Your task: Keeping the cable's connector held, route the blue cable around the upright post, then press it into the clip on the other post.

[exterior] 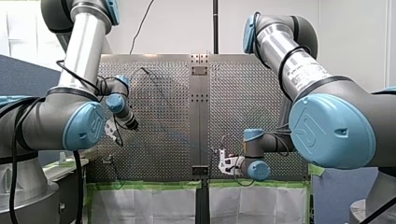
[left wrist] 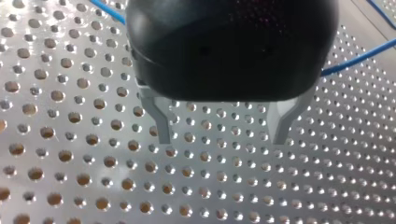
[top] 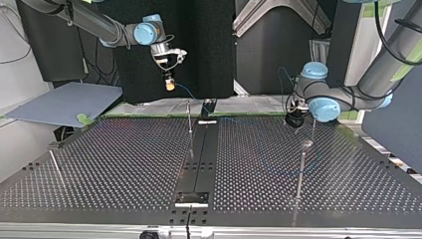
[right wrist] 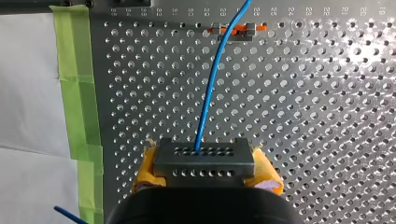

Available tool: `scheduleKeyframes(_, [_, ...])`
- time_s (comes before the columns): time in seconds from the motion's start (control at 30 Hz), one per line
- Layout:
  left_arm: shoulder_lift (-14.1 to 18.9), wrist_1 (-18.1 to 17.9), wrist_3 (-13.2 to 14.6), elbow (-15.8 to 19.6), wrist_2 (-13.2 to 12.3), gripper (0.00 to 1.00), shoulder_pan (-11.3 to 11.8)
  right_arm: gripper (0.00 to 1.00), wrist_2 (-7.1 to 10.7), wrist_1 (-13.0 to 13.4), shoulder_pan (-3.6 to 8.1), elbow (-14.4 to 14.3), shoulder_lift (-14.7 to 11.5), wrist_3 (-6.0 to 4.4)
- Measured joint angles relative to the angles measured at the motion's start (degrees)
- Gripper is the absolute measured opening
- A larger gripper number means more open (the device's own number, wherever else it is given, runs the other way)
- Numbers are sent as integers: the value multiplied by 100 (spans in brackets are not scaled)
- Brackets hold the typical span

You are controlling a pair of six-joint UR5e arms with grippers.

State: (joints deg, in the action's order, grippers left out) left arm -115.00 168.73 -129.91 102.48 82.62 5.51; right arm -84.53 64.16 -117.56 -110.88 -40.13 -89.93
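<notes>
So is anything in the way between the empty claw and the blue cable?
Nothing I can see. My left claw hangs open over the bare table, and the blue cable runs just beside it.

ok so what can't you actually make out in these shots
- Which post carries the clip: top view, too small to tell.
- Middle of the blue cable: left wrist view, the black body of the left gripper covers it.
- The cable's far end: right wrist view, cut off by the edge, beyond the connector in the right gripper.
- The cable's path on the table: front view, too thin and faint.
</notes>
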Motion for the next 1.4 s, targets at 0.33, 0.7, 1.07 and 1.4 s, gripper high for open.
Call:
scheduleKeyframes(0.33, [136, -541, -541, 442, -172, 100, 167, 0, 52, 1, 14, 0, 0, -10])
scheduleKeyframes(0.7, [339, -1145, -1147, 898, -429, 100, 309, 0, 59, 1, 17, -1, -1, -16])
scheduleKeyframes(1.07, [343, -1819, -1819, 1226, -571, 100, 433, 0, 58, 0, 17, 0, -1, -17])
scheduleKeyframes(1.4, [500, -2350, -2350, 1290, -583, 100, 501, 0, 59, 2, 19, 0, -1, -26])
